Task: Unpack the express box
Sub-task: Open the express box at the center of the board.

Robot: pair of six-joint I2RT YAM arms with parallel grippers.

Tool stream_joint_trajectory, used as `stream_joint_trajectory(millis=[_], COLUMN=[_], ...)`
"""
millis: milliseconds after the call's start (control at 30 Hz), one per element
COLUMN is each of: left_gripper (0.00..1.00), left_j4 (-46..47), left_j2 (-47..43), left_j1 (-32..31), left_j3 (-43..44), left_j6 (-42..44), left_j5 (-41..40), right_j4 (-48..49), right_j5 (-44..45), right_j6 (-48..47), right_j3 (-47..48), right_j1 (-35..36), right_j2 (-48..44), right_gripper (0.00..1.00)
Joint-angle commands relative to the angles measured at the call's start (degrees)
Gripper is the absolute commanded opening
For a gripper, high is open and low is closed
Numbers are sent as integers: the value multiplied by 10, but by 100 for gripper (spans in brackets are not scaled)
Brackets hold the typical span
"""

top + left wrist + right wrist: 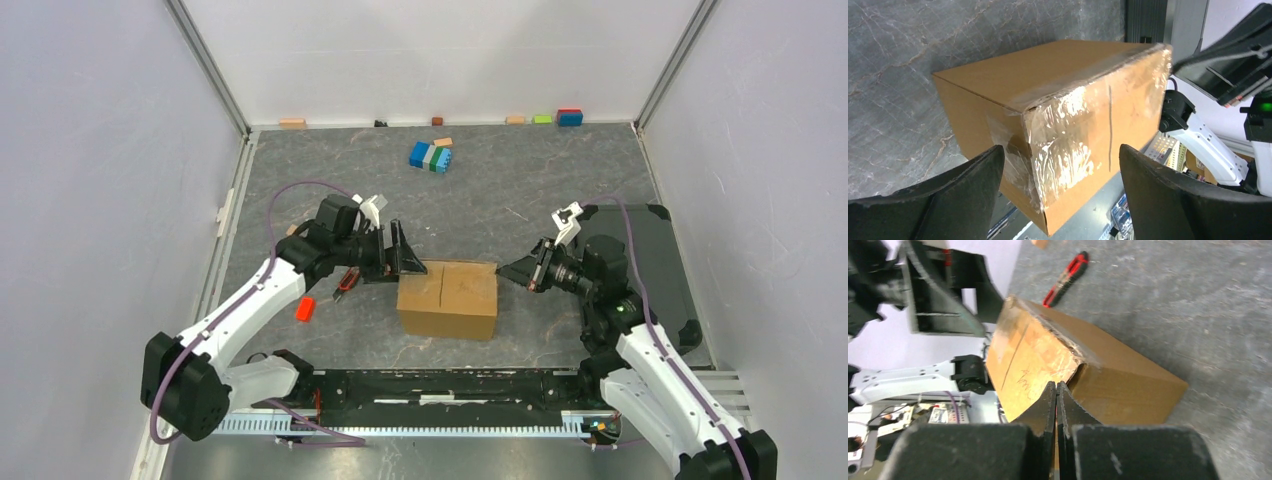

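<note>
Grey tabletop point(520, 190), express box point(447, 300) contents hidden

Express box point(448, 298): one. Utility knife point(1066, 279): one. Black tray point(665, 240): one. Block cluster point(431, 157): one.

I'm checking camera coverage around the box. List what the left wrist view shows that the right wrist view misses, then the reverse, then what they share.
Only the left wrist view: the left pincer seen from behind, spread wide with the box ahead of it, and a green light on the right arm.
Only the right wrist view: a red-and-black knife lying on the table beyond the box, and the right pincer shut, tips at the ragged top edge.
Both: the brown cardboard box, its taped top closed, the grey table, and the opposite arm behind.
</note>
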Motion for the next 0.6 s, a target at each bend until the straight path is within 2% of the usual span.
stream_joint_trajectory(millis=[0,233,567], left_gripper=[90,86,78], left_j4=[-33,-65,-28], left_j2=[-32,-36,-15], left_j1=[8,35,38], left_j3=[25,43,51], left_j6=[19,16,-19], left_j5=[29,57,90], right_j4=[-84,-78,-72], right_j5=[46,45,37], right_j6=[-82,-94,-94], right_j3=[42,42,49], right_j1=[2,2,2], right_j2=[22,45,50], right_gripper=[0,0,0])
